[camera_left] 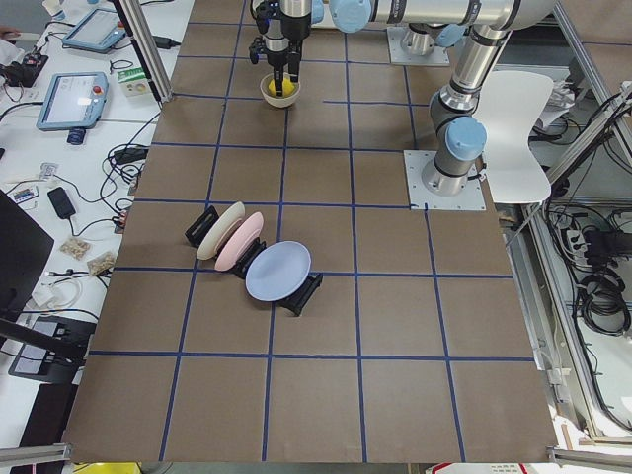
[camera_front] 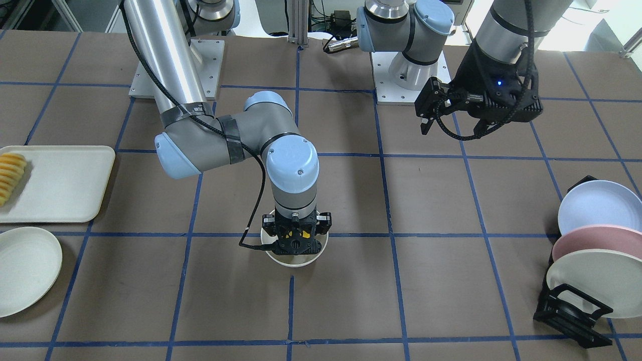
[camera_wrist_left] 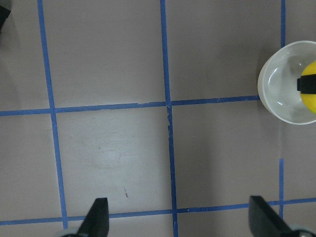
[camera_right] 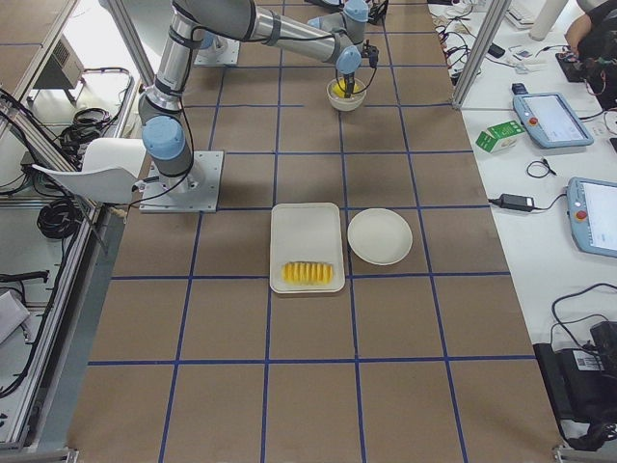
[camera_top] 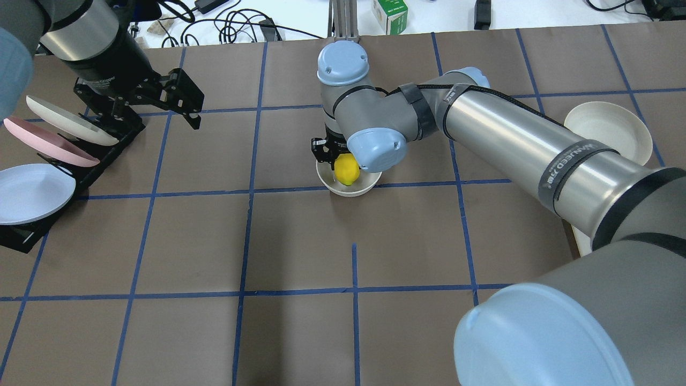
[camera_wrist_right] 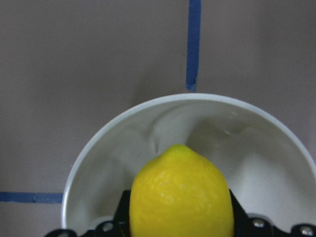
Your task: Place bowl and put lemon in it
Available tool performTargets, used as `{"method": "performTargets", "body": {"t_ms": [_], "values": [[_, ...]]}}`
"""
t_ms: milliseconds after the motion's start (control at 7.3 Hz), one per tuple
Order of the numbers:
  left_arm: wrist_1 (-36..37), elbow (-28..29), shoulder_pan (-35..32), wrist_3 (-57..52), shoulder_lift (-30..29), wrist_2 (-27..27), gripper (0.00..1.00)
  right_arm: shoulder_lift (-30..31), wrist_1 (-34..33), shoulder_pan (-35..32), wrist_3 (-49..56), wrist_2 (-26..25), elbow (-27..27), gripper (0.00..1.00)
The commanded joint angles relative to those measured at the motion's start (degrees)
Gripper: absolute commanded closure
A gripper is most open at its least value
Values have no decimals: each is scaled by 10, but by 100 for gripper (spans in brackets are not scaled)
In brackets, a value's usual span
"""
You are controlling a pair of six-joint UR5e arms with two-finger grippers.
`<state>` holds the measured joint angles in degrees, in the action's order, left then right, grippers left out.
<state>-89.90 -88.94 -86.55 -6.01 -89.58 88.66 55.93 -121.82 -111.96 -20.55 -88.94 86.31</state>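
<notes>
Nearest in the front-facing view, a rack of plates (camera_front: pixel 569 308) stands at the lower right. A cream plate (camera_front: pixel 25 268) lies at the lower left, with a tray (camera_front: pixel 65 185) carrying sliced yellow food just behind it. In the lower centre the bowl (camera_front: pixel 296 261) sits upright on the brown table (camera_front: pixel 426 200). The right gripper (camera_front: pixel 296 244) points straight down into it, jaws clamped on the lemon (camera_top: pixel 347 169), which sits within the bowl's rim. Whether it touches the bottom I cannot tell. Farther back, at the upper right, the left gripper (camera_wrist_left: pixel 180 221) hangs above the table, jaws wide and empty.
</notes>
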Motion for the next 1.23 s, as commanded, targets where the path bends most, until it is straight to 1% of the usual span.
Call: {"method": "performTargets", "body": {"t_ms": [0,137,274,411,548,822,1096], "values": [[0,3,1,0,-2,9,0,-10,-10,0,6,-11,2,31],[3,3,2,0,-1,11,0,-5,-4,0,6,-12,1,0],[4,3,1,0,-1,9,0,8,1,3,6,-12,-1,0],[3,3,2,0,-1,7,0,44,14,7,7,-10,0,0],[3,3,2,1,-1,9,0,93,79,10,8,-9,-8,0],[3,3,2,1,-1,12,0,207,195,19,7,-10,-5,0],[3,3,2,1,0,13,0,297,297,64,36,-9,0,0]]}}
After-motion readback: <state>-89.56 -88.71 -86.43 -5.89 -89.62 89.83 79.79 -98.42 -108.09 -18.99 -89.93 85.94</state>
